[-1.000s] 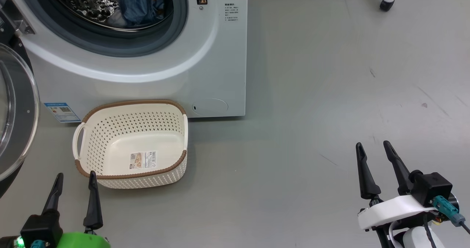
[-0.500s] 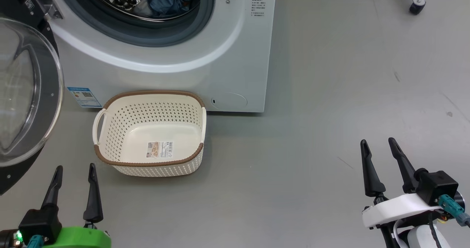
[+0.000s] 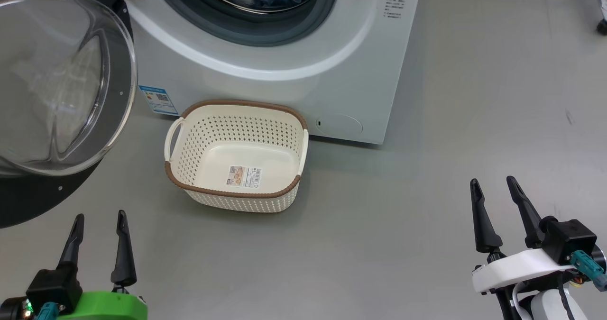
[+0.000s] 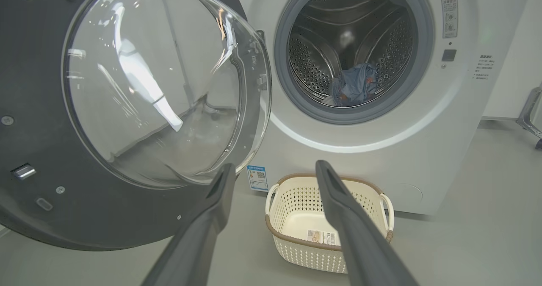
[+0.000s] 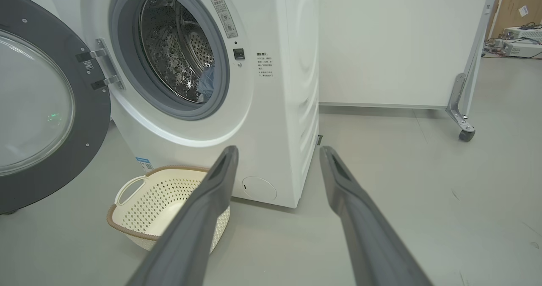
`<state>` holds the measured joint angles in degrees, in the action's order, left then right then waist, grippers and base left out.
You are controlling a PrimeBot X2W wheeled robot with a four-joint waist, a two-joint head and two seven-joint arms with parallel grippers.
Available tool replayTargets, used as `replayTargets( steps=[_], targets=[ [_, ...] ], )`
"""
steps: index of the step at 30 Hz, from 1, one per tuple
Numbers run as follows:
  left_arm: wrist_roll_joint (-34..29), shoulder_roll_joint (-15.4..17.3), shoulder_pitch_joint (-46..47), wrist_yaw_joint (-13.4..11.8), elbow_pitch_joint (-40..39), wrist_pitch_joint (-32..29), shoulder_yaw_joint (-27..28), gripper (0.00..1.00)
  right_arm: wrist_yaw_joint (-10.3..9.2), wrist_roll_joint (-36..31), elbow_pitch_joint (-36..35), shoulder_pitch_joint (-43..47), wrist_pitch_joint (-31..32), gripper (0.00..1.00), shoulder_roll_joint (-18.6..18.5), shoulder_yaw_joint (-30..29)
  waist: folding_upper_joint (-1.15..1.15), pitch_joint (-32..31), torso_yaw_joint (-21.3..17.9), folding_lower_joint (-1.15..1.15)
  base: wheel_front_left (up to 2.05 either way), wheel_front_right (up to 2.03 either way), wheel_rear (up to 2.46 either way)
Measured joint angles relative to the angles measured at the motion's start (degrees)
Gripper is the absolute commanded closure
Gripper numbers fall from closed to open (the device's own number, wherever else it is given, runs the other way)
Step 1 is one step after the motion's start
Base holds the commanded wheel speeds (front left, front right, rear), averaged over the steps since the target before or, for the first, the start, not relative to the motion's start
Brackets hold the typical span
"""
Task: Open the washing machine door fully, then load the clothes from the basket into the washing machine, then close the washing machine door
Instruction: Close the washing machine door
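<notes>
So, washing machine door (image 3: 61,83) wide open, clothes (image 4: 353,84) inside the washing machine (image 3: 294,73), basket (image 3: 237,204) empty on the floor (image 3: 427,168) before it; left gripper (image 3: 101,214) and right gripper (image 3: 492,180) splayed, grasping nothing.

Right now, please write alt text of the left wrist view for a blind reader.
A white washing machine stands with its black door swung open and a blue garment in its drum. An empty cream basket sits on the floor before it, beyond the open left gripper.

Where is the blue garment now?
In the left wrist view, the blue garment lies low in the washing machine's drum, right of the open door and above the basket.
</notes>
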<state>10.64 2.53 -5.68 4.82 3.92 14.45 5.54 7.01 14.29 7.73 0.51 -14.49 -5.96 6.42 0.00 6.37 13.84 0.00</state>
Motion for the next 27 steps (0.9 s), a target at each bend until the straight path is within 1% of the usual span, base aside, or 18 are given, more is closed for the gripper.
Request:
replayTargets(
  steps=[2,7,12,14,19,27],
  targets=[
    [0.1,0.0,0.0,-0.6,0.0,0.0,-0.1,0.00,0.00,-0.1,0.0,0.0,0.0,0.00,-0.1,0.0,0.00,0.1,1.2,0.00,0.00,0.00,0.00],
    [1.7,0.0,0.0,-1.2,0.3,0.0,-0.3,0.00,0.00,-0.2,0.0,0.0,0.0,0.00,-0.7,0.1,0.00,0.4,4.1,0.00,0.00,0.00,0.00],
    [2.9,0.0,0.0,-1.4,0.8,0.0,-0.8,0.00,0.00,-0.2,0.3,0.0,0.0,0.00,-0.9,0.6,0.00,0.3,7.0,0.00,0.00,0.00,0.00],
    [2.9,0.0,0.0,-1.8,0.9,0.0,-1.2,0.00,0.00,-0.2,0.4,0.0,0.0,0.00,-0.9,0.6,0.00,0.2,8.1,0.00,0.00,0.00,0.00],
    [2.9,-0.1,-0.1,-1.8,1.4,0.0,-1.7,0.00,0.00,-0.2,0.8,0.0,0.0,0.00,-0.9,1.0,0.00,-0.5,10.8,0.00,0.00,0.00,0.00],
    [2.9,-0.1,-0.3,-2.4,1.6,0.0,-1.1,0.00,0.00,-0.2,1.1,0.2,0.0,0.00,-0.9,1.8,0.00,-1.8,14.8,0.00,0.00,0.00,0.00]
  ],
)
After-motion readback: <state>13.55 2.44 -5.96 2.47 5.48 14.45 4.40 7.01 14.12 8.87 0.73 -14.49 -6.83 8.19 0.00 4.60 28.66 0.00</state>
